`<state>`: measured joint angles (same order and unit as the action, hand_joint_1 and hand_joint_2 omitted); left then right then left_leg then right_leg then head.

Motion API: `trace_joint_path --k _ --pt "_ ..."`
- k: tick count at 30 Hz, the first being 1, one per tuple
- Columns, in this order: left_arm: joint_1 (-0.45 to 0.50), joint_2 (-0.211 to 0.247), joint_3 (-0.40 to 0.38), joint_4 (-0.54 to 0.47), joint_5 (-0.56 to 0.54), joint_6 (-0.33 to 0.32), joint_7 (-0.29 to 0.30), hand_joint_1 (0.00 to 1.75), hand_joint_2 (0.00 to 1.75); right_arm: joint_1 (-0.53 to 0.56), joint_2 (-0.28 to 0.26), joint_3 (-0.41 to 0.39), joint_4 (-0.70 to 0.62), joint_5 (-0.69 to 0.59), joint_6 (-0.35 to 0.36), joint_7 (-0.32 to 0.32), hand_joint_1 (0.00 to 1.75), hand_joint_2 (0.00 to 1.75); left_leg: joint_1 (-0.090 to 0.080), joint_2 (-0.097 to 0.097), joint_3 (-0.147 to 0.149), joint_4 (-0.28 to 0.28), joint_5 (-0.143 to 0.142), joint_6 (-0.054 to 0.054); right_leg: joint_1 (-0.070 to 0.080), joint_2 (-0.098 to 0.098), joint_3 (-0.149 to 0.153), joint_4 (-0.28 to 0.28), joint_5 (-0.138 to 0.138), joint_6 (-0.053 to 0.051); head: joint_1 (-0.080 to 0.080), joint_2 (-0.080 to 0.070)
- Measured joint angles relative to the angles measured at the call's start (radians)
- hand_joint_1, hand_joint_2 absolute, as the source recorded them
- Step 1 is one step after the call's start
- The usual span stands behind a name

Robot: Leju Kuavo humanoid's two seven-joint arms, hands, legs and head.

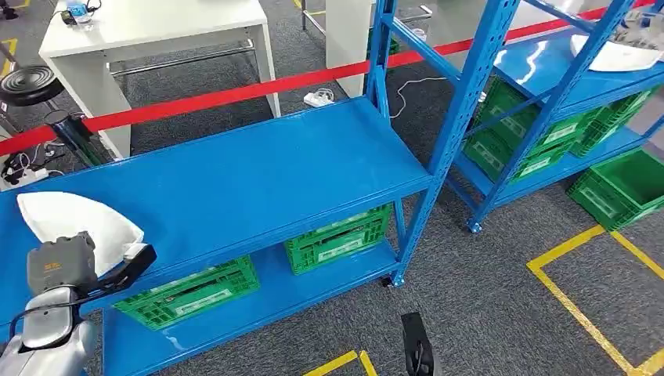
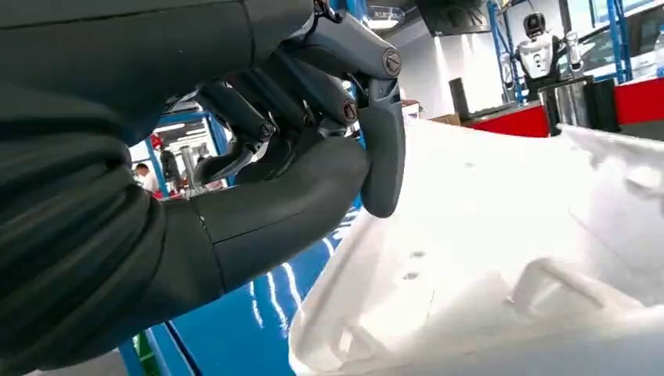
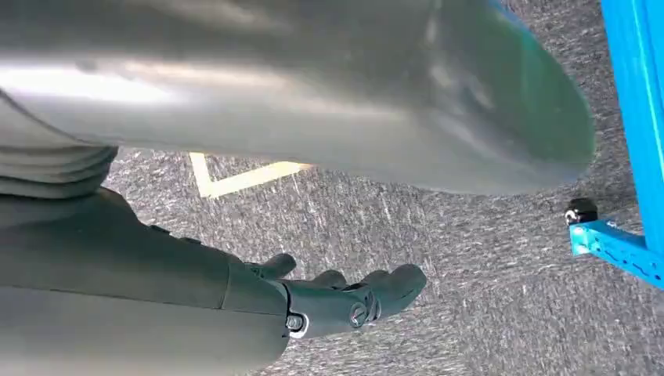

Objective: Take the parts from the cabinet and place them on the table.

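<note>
A white moulded part [image 1: 74, 219] lies at the left end of the blue cabinet's top shelf [image 1: 258, 172]. My left hand [image 1: 117, 270] is at the part's near edge, which lies under my dark fingers. In the left wrist view a finger [image 2: 382, 157] closes down against the thumb [image 2: 290, 207] at the rim of the white part [image 2: 501, 258], pinching it. A second white part [image 1: 618, 51] lies on the other blue rack at the far right. My right hand [image 3: 344, 301] hangs over the carpet, fingers loosely straight and holding nothing; it also shows low in the head view [image 1: 415, 345].
Green crates [image 1: 337, 239] [image 1: 188, 294] stand on the cabinet's lower shelf, and more sit in the right rack [image 1: 540, 133]. A red barrier tape [image 1: 235, 94] runs behind the cabinet. A white table [image 1: 149, 31] stands beyond it. Yellow lines [image 1: 579, 313] mark the carpet.
</note>
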<state>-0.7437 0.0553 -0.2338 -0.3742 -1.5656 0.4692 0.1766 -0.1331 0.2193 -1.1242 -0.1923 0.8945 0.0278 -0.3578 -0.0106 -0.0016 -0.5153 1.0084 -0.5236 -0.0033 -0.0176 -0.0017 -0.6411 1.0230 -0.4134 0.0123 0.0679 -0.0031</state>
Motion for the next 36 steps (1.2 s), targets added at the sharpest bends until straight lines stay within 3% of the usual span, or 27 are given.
trace_joint_path --k 1,5,6,7,8,15,16,27,36 --pt "0.003 0.0 0.0 -0.002 0.0 0.002 0.001 1.75 1.75 0.0 0.0 0.0 0.0 0.0 0.0 0.0 0.0 0.0 0.0 0.0 0.0 0.0 0.0 0.0 0.0 0.0 0.0 0.0 0.0 0.0 0.0 0.0" --pt "0.01 0.001 -0.001 -0.009 0.0 0.005 0.002 1.43 1.75 0.0 0.0 0.0 0.0 -0.002 -0.001 0.002 0.0 0.0 0.0 0.0 0.0 0.0 0.0 0.0 0.0 0.0 0.0 0.0 0.0 0.0 0.0 0.0" --pt "0.011 0.001 -0.001 -0.011 0.0 0.006 0.002 1.05 1.75 0.0 0.0 0.0 0.0 -0.002 0.0 0.003 0.0 0.0 0.0 0.0 0.0 0.0 0.0 0.0 0.0 0.0 0.0 0.0 0.0 0.0 0.0 0.0" --pt "0.012 0.001 -0.002 -0.013 0.0 0.006 0.001 0.19 1.75 0.0 0.0 0.0 0.0 -0.003 0.0 0.006 0.0 0.0 0.0 0.0 0.0 0.0 0.0 0.0 0.0 0.0 0.0 0.0 0.0 0.0 0.0 0.0" --pt "0.012 0.001 -0.002 -0.013 0.0 0.006 0.0 0.0 1.75 0.0 0.0 0.0 0.0 -0.003 0.001 0.009 0.0 0.0 0.0 0.0 0.0 0.0 0.0 0.0 0.0 0.0 0.0 0.0 0.0 0.0 0.0 0.0" --pt "0.015 -0.009 -0.011 -0.016 -0.002 0.007 -0.004 0.0 1.75 0.002 0.0 0.0 0.0 -0.003 0.004 0.035 0.0 0.0 0.0 0.0 0.0 0.0 0.0 0.0 0.0 0.0 0.0 0.0 0.0 0.0 0.0 0.0" --pt "0.015 -0.011 -0.012 -0.017 -0.002 0.008 -0.008 0.0 0.0 0.003 0.0 0.0 0.0 -0.003 0.004 0.039 0.0 0.0 0.0 0.0 0.0 0.0 0.0 0.0 0.0 0.0 0.0 0.0 0.0 0.0 0.0 0.0" --pt "0.025 -0.063 -0.019 -0.064 0.0 0.035 -0.115 0.0 0.0 0.028 0.0 0.0 0.0 -0.019 0.008 0.074 0.0 0.0 0.0 0.0 0.0 0.0 0.0 0.0 0.0 0.0 0.0 0.0 0.0 0.0 0.0 0.0" --pt "0.029 -0.076 -0.019 -0.09 0.0 0.043 -0.133 0.0 0.0 0.031 0.0 0.0 0.0 -0.016 0.008 0.071 0.0 0.0 0.0 0.0 0.0 0.0 0.0 0.0 0.0 0.0 -0.001 0.0 0.0 0.0 0.0 0.0"
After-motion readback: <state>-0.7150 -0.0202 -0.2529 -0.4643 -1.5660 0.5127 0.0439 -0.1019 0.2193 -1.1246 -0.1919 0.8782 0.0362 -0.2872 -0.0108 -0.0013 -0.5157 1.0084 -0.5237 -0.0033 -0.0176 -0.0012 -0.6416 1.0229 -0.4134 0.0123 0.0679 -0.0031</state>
